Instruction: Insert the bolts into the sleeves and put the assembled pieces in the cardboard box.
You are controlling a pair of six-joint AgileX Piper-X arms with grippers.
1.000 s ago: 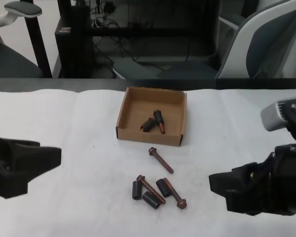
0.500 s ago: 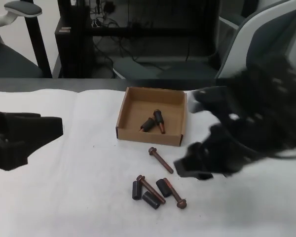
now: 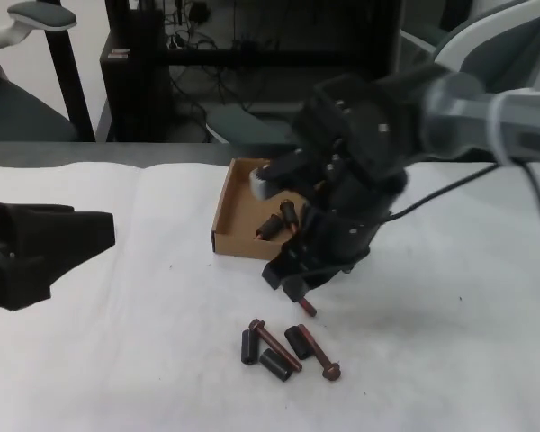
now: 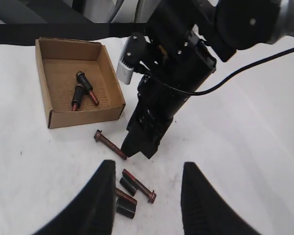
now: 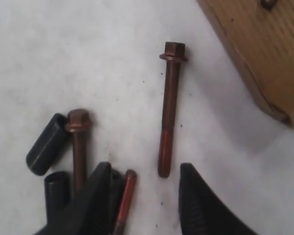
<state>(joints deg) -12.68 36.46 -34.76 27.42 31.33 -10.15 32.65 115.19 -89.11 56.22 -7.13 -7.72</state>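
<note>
Lone bolt [image 5: 169,107] lies flat on the tabletop [image 5: 63,49], threaded end between the spread fingers of the right tool [image 5: 144,170], head pointing away from it; can't tell if they touch. Right tool wide, holding nothing. Loose bolts [image 5: 78,142] and sleeves [image 5: 48,144] bunched by one of its fingers. Cardboard box [image 4: 44,105] just past the lone bolt's head, two assembled pieces [image 4: 83,90] inside. Left tool [image 4: 147,171] wide, empty, far from the bunch, right tool beyond it.
</note>
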